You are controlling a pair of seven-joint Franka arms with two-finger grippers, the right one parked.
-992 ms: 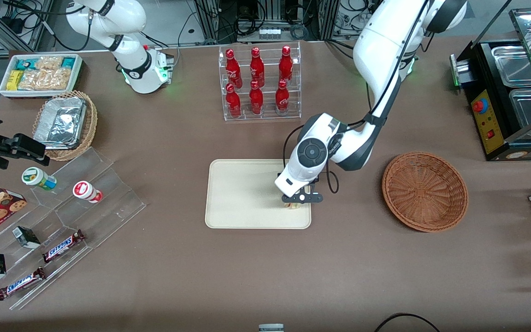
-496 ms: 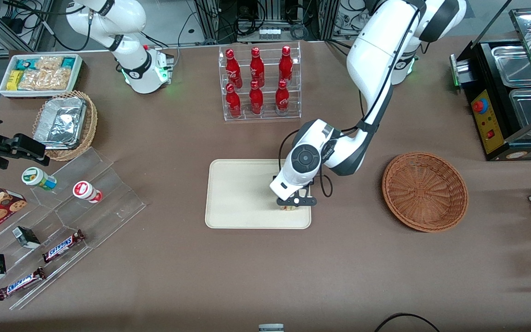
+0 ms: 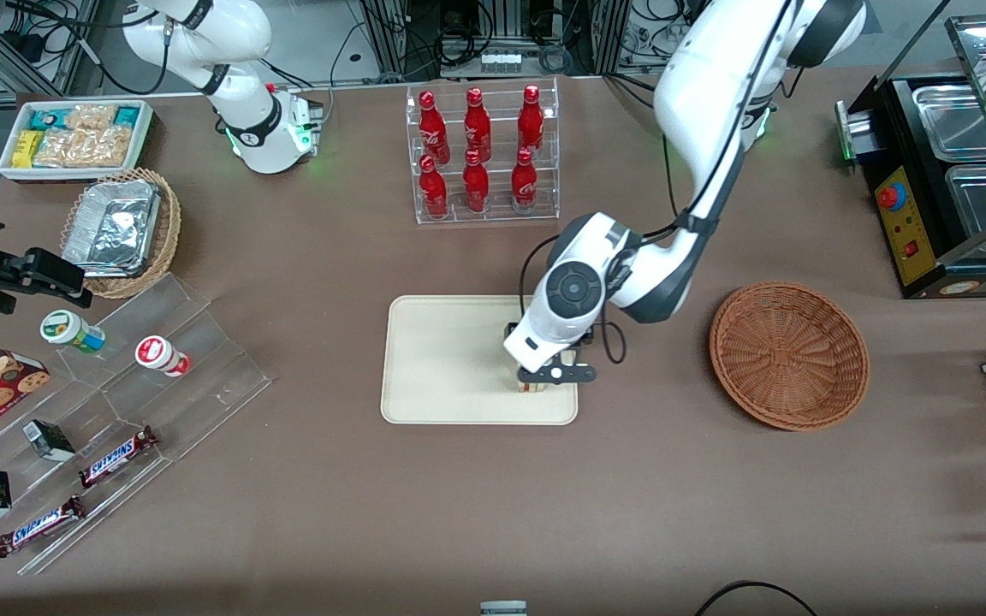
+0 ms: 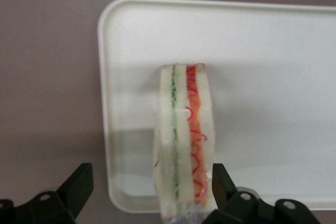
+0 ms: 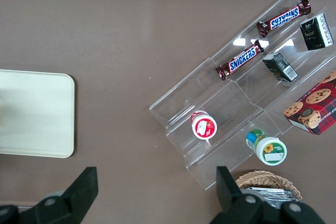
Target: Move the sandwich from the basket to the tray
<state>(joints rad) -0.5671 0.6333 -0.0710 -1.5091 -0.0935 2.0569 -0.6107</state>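
Standing on the smooth tray (image 4: 262, 51), layered sandwich (image 4: 184, 140) beneath spread claw (image 4: 149, 187).

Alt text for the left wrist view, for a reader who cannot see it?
The sandwich stands on edge on the cream tray, green and red filling lines showing. The gripper is open above it, both fingers clear of the bread.

Brown counter (image 3: 330, 513), evenly lit.
Metal framing and tangled black cables (image 3: 476, 34) line its edge farthest from the front camera.
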